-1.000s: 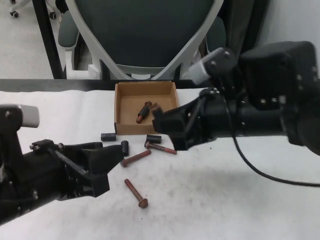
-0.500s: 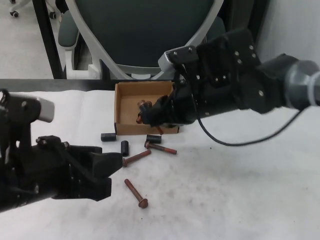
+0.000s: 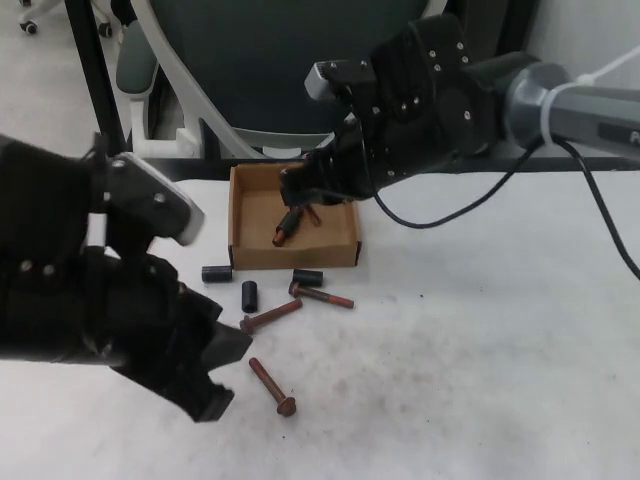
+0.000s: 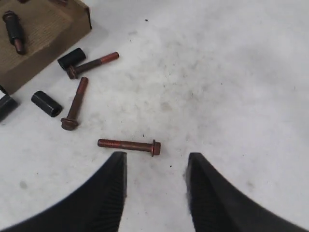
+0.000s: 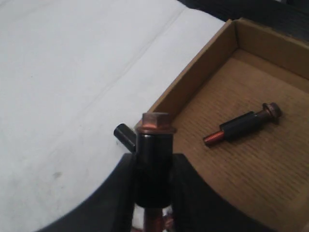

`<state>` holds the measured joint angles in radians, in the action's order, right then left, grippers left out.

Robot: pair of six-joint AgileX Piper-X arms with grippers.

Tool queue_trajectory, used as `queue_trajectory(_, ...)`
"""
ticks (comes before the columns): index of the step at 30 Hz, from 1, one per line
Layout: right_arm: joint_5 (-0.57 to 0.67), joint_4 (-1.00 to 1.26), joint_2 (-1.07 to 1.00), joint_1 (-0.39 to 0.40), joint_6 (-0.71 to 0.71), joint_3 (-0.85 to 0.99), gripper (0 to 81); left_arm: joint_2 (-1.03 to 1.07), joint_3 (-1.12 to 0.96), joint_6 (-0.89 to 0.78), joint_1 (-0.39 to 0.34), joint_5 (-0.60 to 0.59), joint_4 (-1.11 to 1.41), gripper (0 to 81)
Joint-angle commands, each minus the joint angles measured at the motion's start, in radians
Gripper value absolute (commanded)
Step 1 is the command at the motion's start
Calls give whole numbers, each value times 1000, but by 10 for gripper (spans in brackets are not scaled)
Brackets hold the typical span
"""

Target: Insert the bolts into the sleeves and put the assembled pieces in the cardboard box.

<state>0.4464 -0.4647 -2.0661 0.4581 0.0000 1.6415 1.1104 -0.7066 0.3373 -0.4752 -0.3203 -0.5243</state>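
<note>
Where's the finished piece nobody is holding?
In the high view, the assembled piece lies inside the cardboard box at the bench's far side, close to the right gripper.

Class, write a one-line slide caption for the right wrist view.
The right arm's jaws grip a sleeved bolt at the rim of the cardboard box, where one assembled piece lies.

Readable text, labels, brands, numbers, signs: none, with no legible marking on the cardboard box (image 3: 295, 256), the loose bolts (image 4: 128, 144), the sleeves (image 4: 46, 103) or the assembled piece (image 5: 153, 164).
</note>
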Motion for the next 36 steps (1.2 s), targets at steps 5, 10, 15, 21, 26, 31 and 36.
queue_trajectory(5,16,-56,-74,-35,-7,104,3,36,-53,251,-16,44,-34,384)
queue_trajectory(10,4,-56,-125,-59,-7,133,3,68,-58,444,-16,71,-25,384)
queue_trajectory(15,4,-54,-191,-69,-7,190,3,96,-58,659,-16,29,-25,384)
queue_trajectory(21,4,-56,-259,-70,-7,260,3,95,-58,801,-16,-27,23,384)
queue_trajectory(26,-54,-56,-274,-70,-17,267,3,95,-58,785,-16,-5,29,384)
queue_trajectory(31,-141,-62,-274,-70,-61,267,1,120,-58,859,-16,16,32,384)
queue_trajectory(36,-149,-70,-274,-72,-105,267,196,186,-58,1046,-35,67,29,384)
